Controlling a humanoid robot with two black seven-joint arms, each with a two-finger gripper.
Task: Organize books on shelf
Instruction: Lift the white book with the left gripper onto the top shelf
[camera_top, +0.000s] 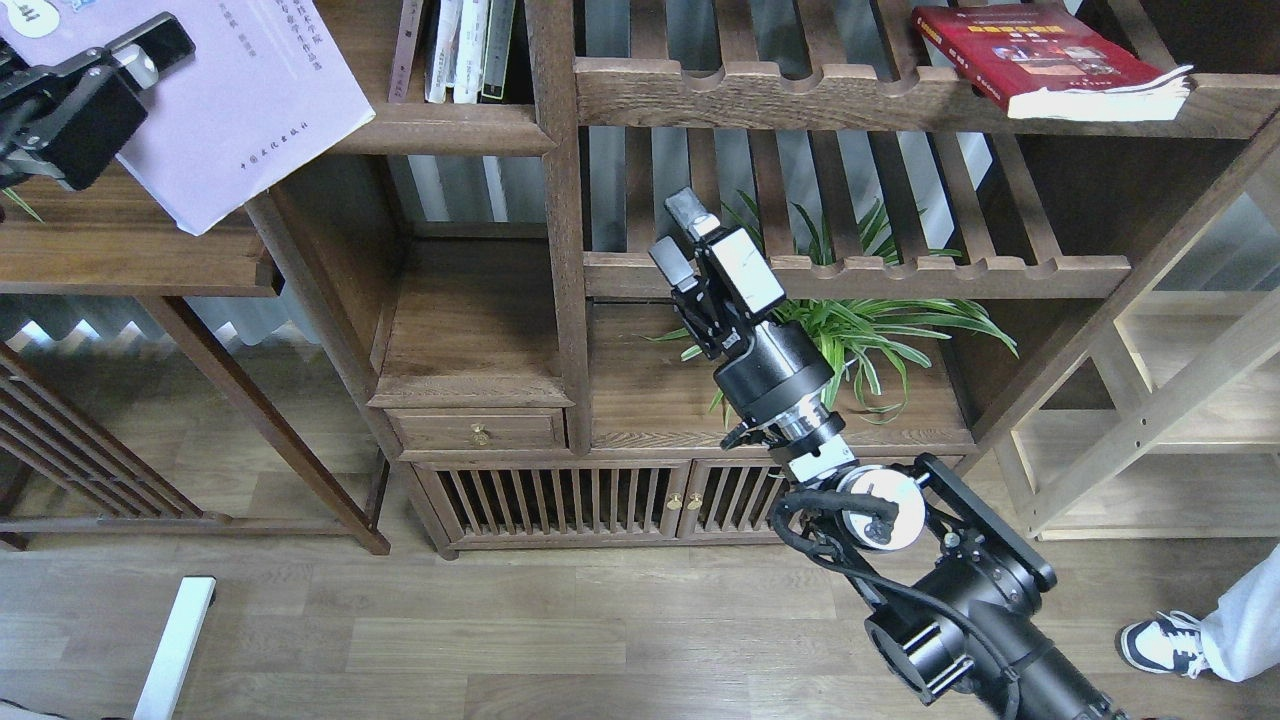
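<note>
Pale book (235, 95) clamped in left gripper (125, 65) at top left; one finger (160, 45) lies flat across the cover, the other presumably beneath, hidden. Book tilted, near corner just short of the front edge of the plank shelf (130, 262), far part cut off by the frame. Long axis runs from upper left to lower right, skew to the shelf's front edge. Appears held above the plank rather than resting on it; contact cannot be confirmed from this angle.

Right gripper (675, 240) near centre, in front of the slatted shelf (900, 272) and just left of the plant (870, 330). Jaws parted, nothing between them. Well apart from the pale book.

Red book (1040, 55) flat on the upper slatted shelf at far right, page edges fanned toward the right. Lies up and right of the right gripper; right arm clearly nearer to it than left.

Upright books (465, 50) stand top centre, just right of the pale book's edge.

Judgement: coming move turns on squaring the book's long axis to the plank before lowering it.
</note>
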